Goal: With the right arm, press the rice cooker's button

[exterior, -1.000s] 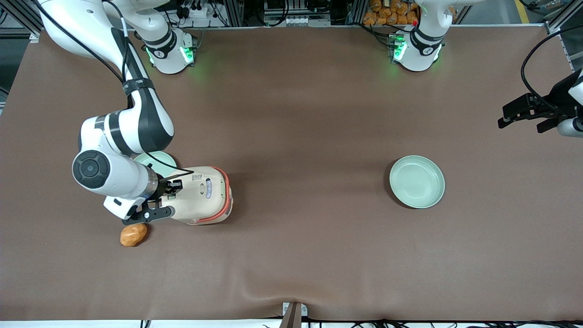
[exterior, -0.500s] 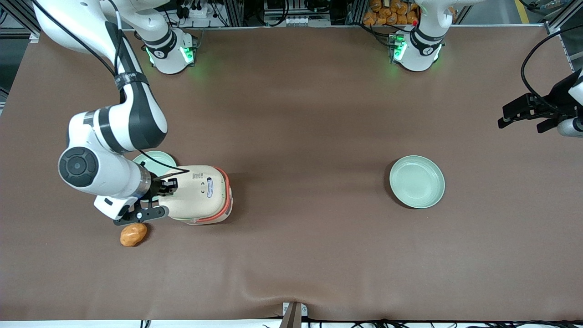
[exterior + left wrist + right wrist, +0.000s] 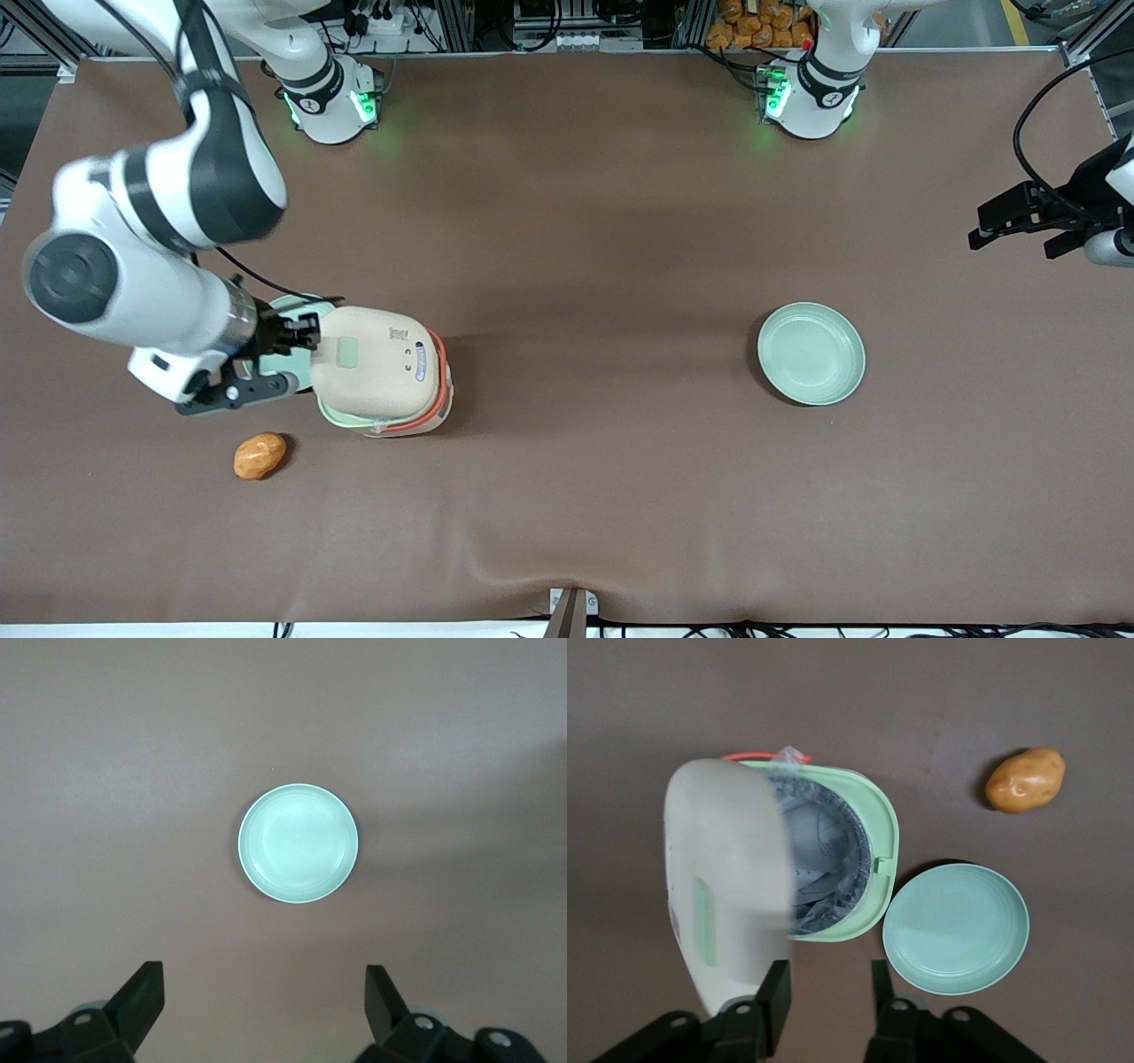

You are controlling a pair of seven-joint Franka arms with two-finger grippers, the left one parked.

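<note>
The rice cooker (image 3: 390, 390) stands toward the working arm's end of the table, cream-white with a salmon-pink band. Its lid (image 3: 368, 359) stands raised open. The right wrist view shows the lid (image 3: 726, 895) tipped up, the pale green inner rim (image 3: 881, 828) and the grey plastic bag inside. The right arm (image 3: 151, 230) reaches over the table. Its gripper (image 3: 301, 335) hovers beside the cooker, over a pale green plate, and touches nothing. In the right wrist view the gripper (image 3: 828, 992) is open and empty, one finger (image 3: 778, 992) next to the lid's edge.
A pale green plate (image 3: 288, 310) lies beside the cooker, partly under the gripper, and shows whole in the right wrist view (image 3: 957, 930). An orange-brown potato (image 3: 260, 455) lies nearer the front camera. A second green plate (image 3: 811, 353) lies toward the parked arm's end.
The cooker's lid has sprung up from shut to open. The right arm has lifted and drawn back from the cooker toward its own end of the table.
</note>
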